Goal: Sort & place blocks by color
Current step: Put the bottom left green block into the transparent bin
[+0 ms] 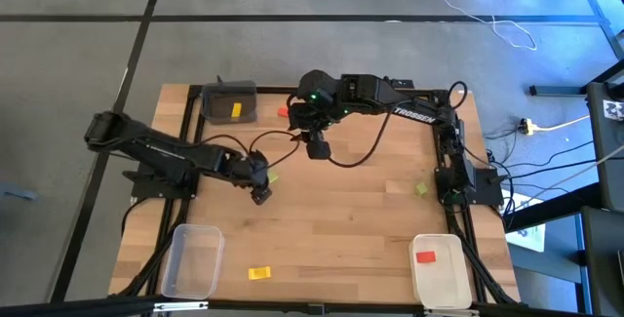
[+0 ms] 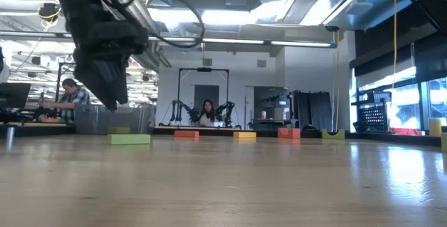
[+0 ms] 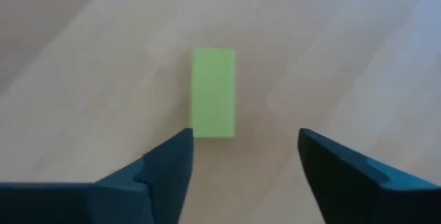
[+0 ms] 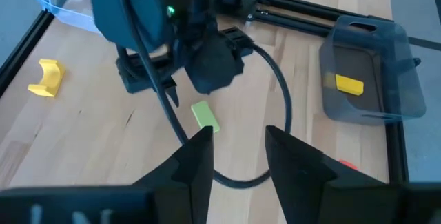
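Left hand [image 3: 244, 148] open above green block [image 3: 213, 93], table [image 3: 344, 52]

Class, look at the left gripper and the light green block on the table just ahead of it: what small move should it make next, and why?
Probably ease the left gripper forward and down until its open fingers straddle the green block, then close. The block lies flat on the wooden table, just beyond the fingertips, lined up with the gap between them and not yet held.

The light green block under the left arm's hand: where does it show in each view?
High: light green block beside the left hand.
Low: green block, possibly it.
Left wrist: centre, ahead of the open fingers.
Right wrist, below the left arm.
Shared landmark: the left hand.
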